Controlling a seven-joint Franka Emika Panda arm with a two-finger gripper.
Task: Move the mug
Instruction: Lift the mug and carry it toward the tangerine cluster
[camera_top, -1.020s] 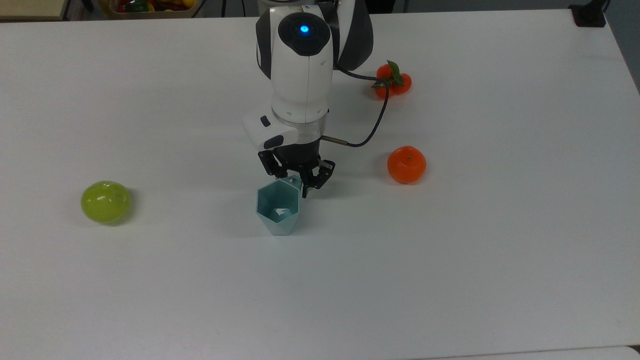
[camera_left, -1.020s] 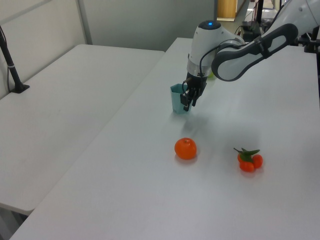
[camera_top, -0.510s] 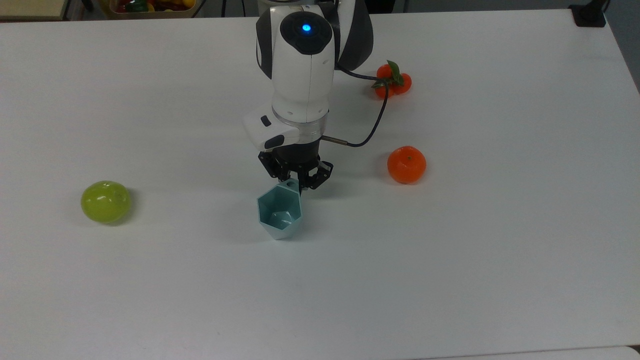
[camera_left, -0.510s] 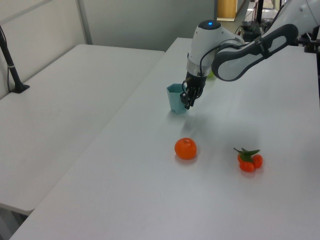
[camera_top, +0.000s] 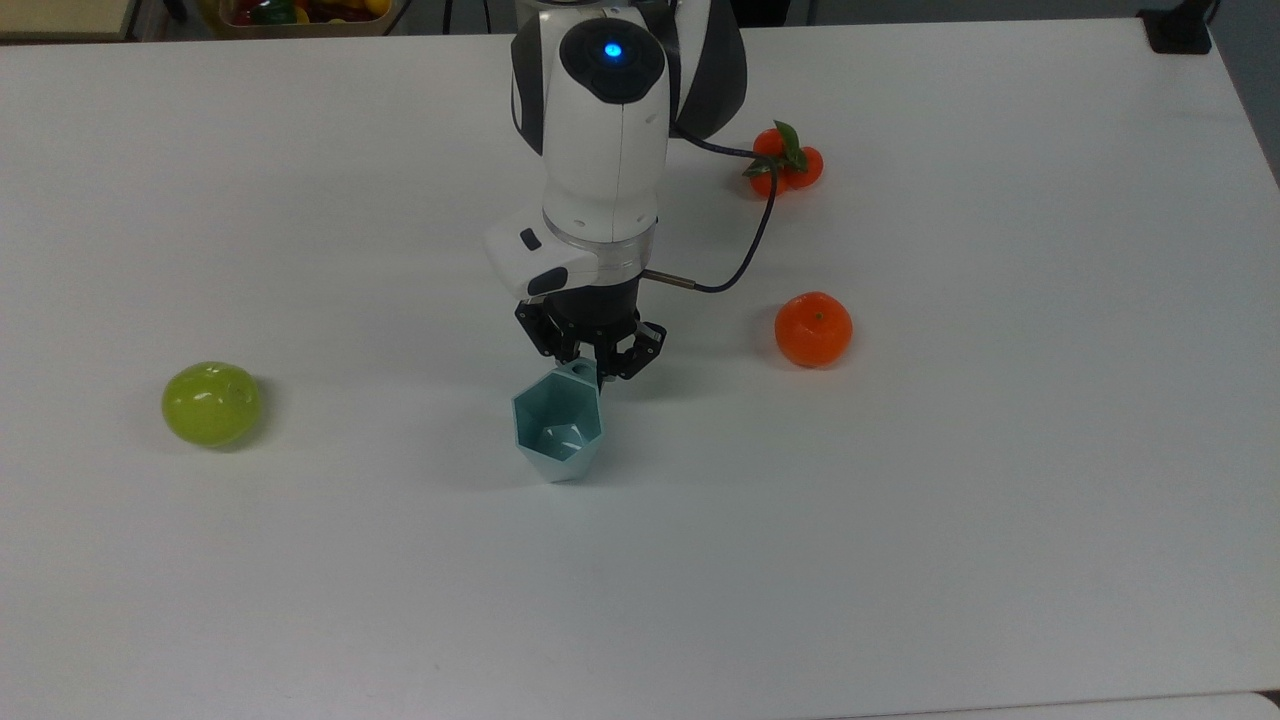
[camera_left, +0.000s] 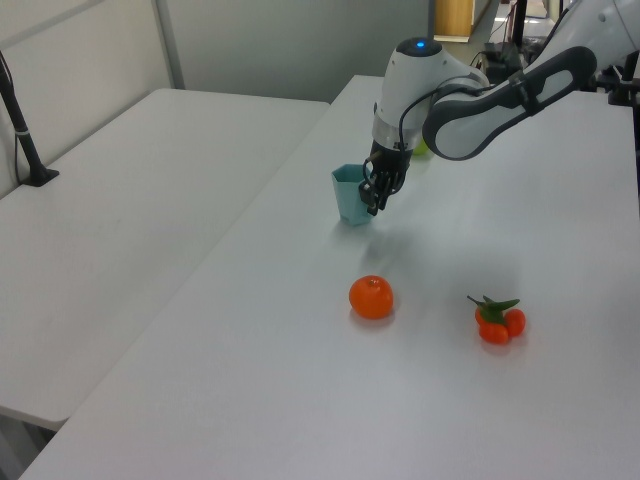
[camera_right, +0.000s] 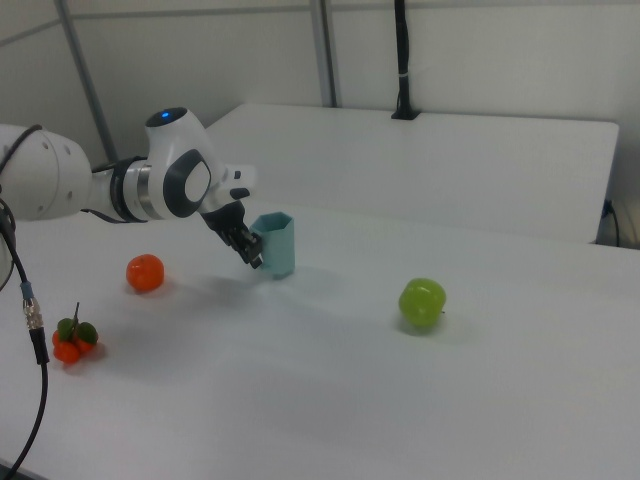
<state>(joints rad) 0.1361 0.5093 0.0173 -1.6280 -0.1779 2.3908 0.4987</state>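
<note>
Two-finger black gripper (camera_top: 592, 372) closed on the tab handle of the small pale teal faceted mug (camera_top: 558, 432), which sits near mid-table on the white tabletop (camera_top: 1000, 500), between the green apple (camera_top: 211, 403) and the round orange (camera_top: 813, 328) in the top view. Whether the base is touching the surface or just clear of it, cannot tell. The hold is off-centre, on the handle at the mug's side, so judged best to lift straight up, translate slowly, and keep the wrist level so the cup does not swing or slip.

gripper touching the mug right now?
Touching. In the top view the gripper is shut on the tab handle of the mug, no gap visible.
</note>
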